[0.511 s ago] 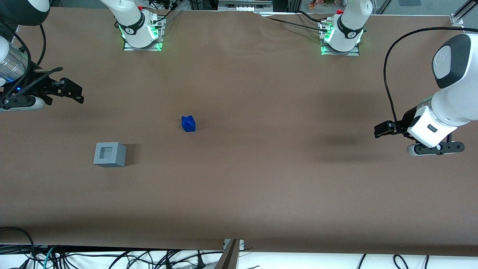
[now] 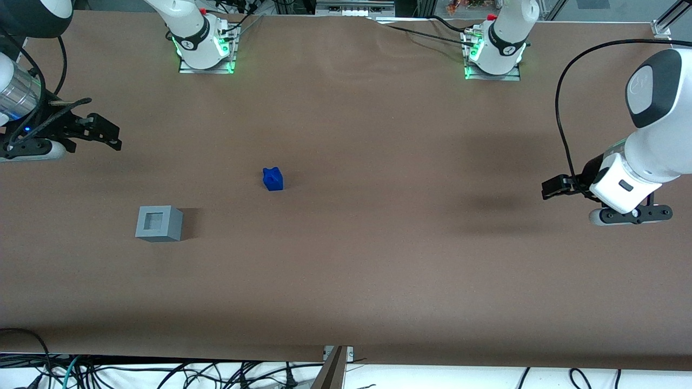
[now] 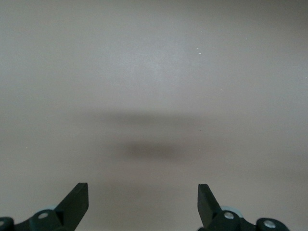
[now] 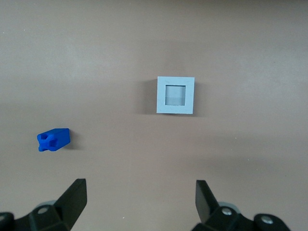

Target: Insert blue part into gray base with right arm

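Observation:
The blue part (image 2: 273,179) lies on the brown table, apart from the gray base (image 2: 159,223), which sits nearer the front camera and toward the working arm's end, its square recess facing up. My right gripper (image 2: 111,136) hangs above the table at the working arm's end, farther from the front camera than the base. It is open with nothing between its fingers. The right wrist view shows the gray base (image 4: 175,95) and the blue part (image 4: 54,139) on the table below my open gripper (image 4: 140,195).
The brown table (image 2: 378,243) spreads wide around both pieces. Two arm mounts with green lights (image 2: 204,51) (image 2: 493,56) stand at the edge farthest from the front camera. Cables (image 2: 162,373) hang below the near edge.
My right gripper has held still. The blue part and gray base have not moved.

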Tool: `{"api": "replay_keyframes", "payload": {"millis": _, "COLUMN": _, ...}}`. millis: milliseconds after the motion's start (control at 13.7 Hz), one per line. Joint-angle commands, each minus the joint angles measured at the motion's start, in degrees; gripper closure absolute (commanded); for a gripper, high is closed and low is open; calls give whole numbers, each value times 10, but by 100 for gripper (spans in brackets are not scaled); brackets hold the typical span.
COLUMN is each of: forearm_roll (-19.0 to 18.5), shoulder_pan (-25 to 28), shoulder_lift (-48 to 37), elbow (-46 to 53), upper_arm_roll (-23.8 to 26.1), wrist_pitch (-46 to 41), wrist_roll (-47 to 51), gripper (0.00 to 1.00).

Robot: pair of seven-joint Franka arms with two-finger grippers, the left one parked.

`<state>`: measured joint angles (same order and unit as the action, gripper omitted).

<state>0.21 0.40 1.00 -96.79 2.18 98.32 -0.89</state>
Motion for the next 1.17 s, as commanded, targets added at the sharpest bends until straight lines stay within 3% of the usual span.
{"api": "replay_keyframes", "payload": {"millis": 0, "forearm_roll": -4, "shoulder_pan": 7, "shoulder_lift": -5, "elbow": -2, "upper_arm_roll": -7, "wrist_pitch": 4, "wrist_roll": -7, "gripper": 0}}
{"api": "replay_keyframes", "payload": {"millis": 1095, "forearm_roll": -5, "shoulder_pan": 7, "shoulder_lift": 4, "elbow": 10, "upper_arm_roll": -6, "wrist_pitch": 3, "wrist_roll": -14, "gripper": 0}}
